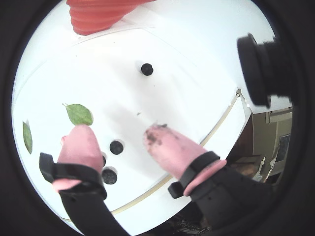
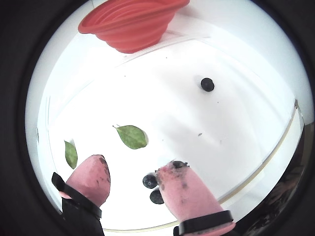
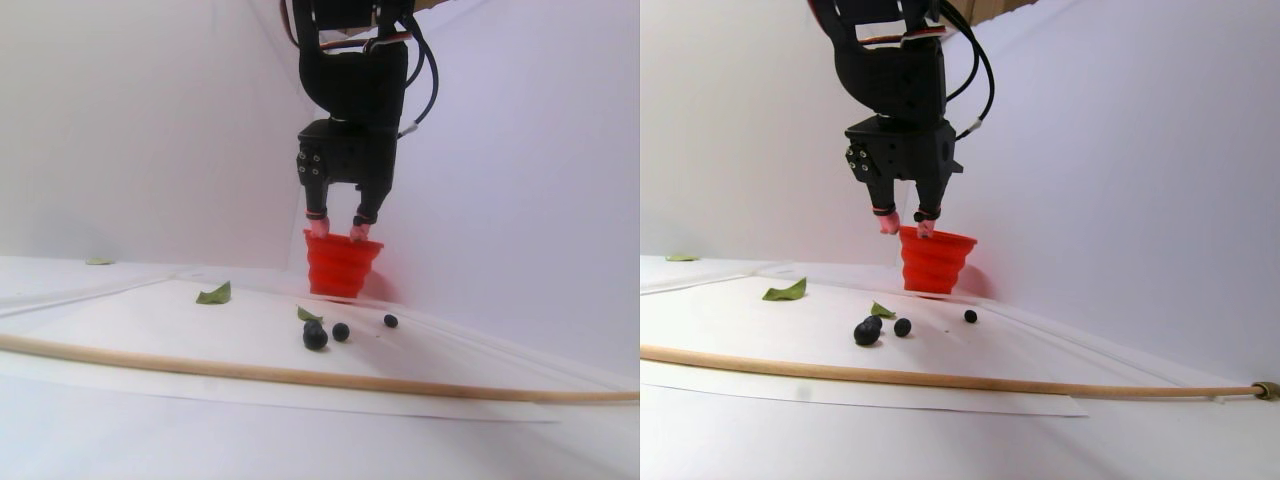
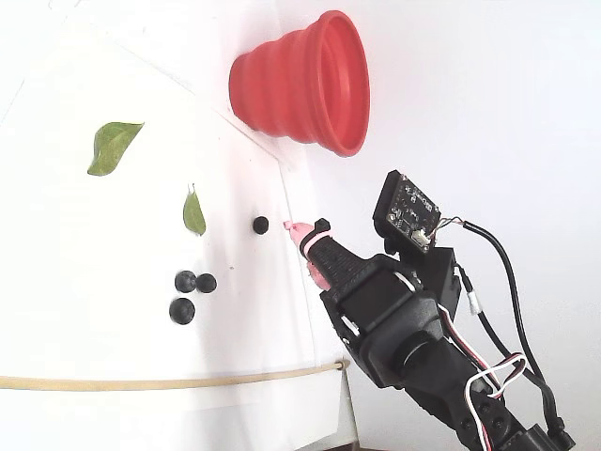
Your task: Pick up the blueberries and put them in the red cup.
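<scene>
My gripper [image 1: 117, 130] is open and empty, its pink fingertips [image 2: 91, 179] stained dark. It hangs in the air at about the height of the red cup's rim in the stereo pair view [image 3: 338, 230]. Below it on the white sheet lie three blueberries close together [image 1: 116, 147] [image 2: 150, 181] [image 4: 186, 280]; one is partly hidden behind the left finger in a wrist view. A further blueberry [image 1: 146, 69] [image 2: 207, 84] [image 4: 260, 225] lies apart, nearer the cup. The ribbed red cup [image 1: 98, 17] [image 2: 130, 24] [image 3: 340, 265] [image 4: 300, 85] stands beyond the berries.
Two green leaves [image 2: 131, 136] [image 2: 71, 154] lie on the sheet left of the berries. A long thin wooden stick [image 3: 300, 375] [image 4: 169, 382] runs along the sheet's near edge. A black camera module [image 1: 263, 69] juts in at the right of a wrist view.
</scene>
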Controlling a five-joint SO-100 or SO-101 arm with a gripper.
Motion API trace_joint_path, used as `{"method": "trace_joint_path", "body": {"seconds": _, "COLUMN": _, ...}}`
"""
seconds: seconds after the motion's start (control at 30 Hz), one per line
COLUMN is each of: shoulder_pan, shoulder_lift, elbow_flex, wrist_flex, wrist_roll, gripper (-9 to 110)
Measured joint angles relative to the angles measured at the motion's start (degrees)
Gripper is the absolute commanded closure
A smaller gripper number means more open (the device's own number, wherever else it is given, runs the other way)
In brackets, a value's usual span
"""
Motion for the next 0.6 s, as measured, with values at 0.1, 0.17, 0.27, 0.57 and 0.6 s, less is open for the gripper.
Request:
{"method": "trace_joint_path", "body": {"seconds": 0.1, "shoulder_pan": -0.35, "shoulder_lift": 0.00, "elbow_flex": 0.00, "wrist_flex": 0.70, "wrist_roll": 0.09, "gripper": 82}}
{"method": "trace_joint_path", "body": {"seconds": 0.17, "shoulder_pan": -0.35, "shoulder_lift": 0.00, "elbow_flex": 0.26, "wrist_flex": 1.14, "wrist_roll": 0.09, "gripper": 82}}
{"method": "trace_joint_path", "body": {"seconds": 0.27, "shoulder_pan": -0.35, "shoulder_lift": 0.00, "elbow_flex": 1.67, "wrist_flex": 1.14, "wrist_roll": 0.09, "gripper": 82}}
{"method": "trace_joint_path", "body": {"seconds": 0.57, "shoulder_pan": -1.05, "shoulder_lift": 0.00, "elbow_flex": 2.90, "wrist_flex": 1.67, "wrist_roll": 1.85, "gripper": 82}}
{"method": "trace_joint_path", "body": {"seconds": 0.6, "shoulder_pan": -1.05, "shoulder_lift": 0.00, "elbow_flex": 2.90, "wrist_flex": 1.67, "wrist_roll": 1.93, "gripper": 82}}
